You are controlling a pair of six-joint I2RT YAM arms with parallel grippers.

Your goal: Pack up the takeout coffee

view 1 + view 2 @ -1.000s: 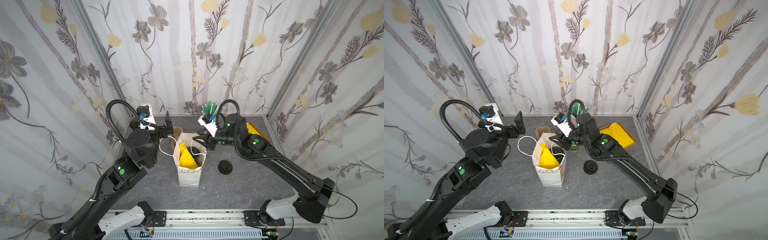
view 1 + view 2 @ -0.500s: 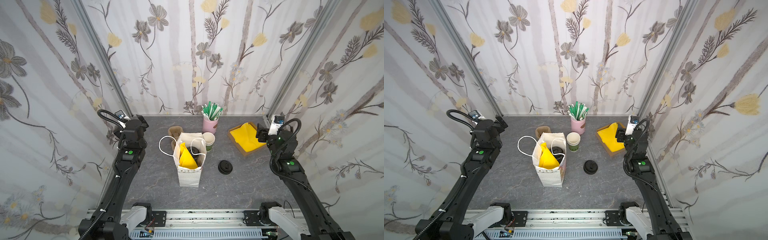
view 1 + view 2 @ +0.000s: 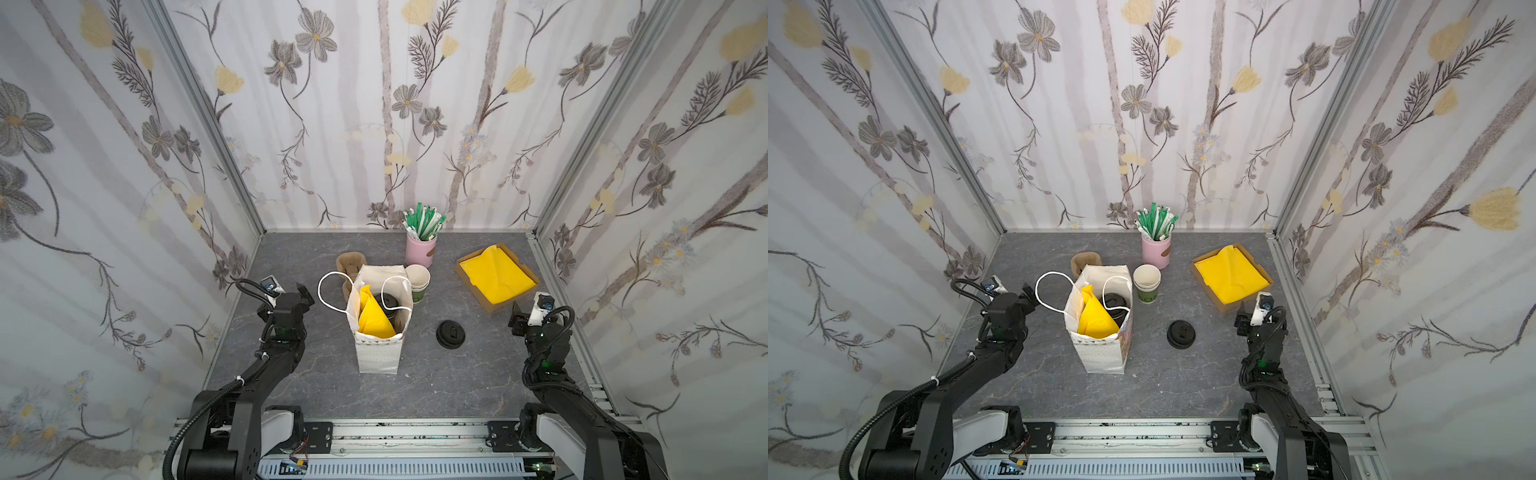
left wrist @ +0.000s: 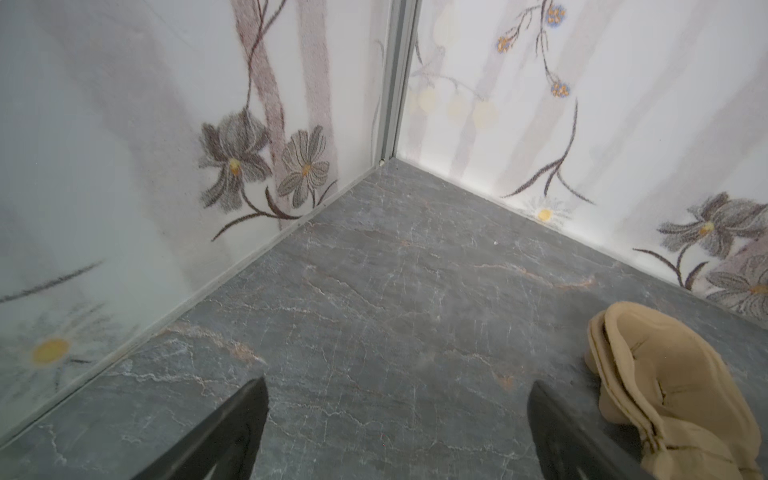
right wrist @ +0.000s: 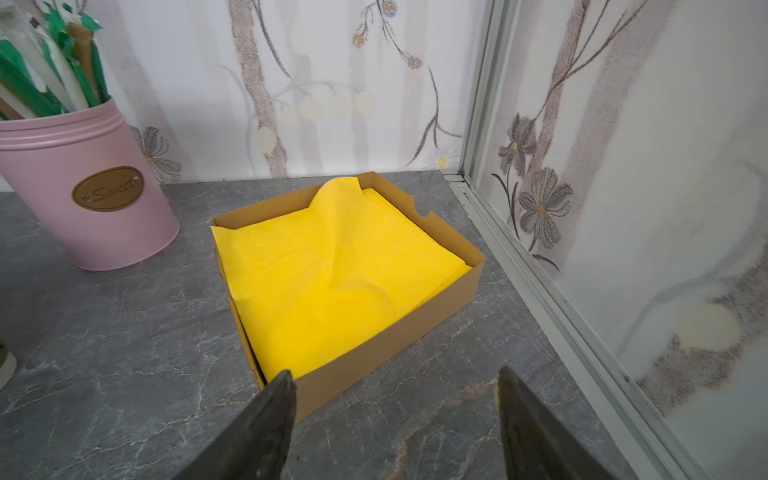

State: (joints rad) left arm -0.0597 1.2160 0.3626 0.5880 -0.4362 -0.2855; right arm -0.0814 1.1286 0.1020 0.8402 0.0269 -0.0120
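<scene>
The takeout coffee (image 3: 385,301), a small cup under a black domed lid, stands inside the white handled bag (image 3: 378,357) at the table's middle, beside a yellow napkin (image 3: 374,320); both top views show it (image 3: 1115,301). My left gripper (image 3: 305,292) rests low to the left of the bag, open, with only bare table between its fingers (image 4: 249,415). My right gripper (image 3: 516,319) sits low at the right side, open and empty, just short of the brown napkin box (image 5: 374,357).
A stack of lidless cups (image 3: 417,276) and a pink tin of straws (image 3: 422,249) stand behind the bag. A loose black lid (image 3: 450,333) lies right of it. A brown cup carrier (image 4: 665,395) lies near the left gripper. Walls close in on three sides.
Both arms have drawn back from above the bag to the table's left and right sides and sunk low. The right gripper's jaws have widened.
</scene>
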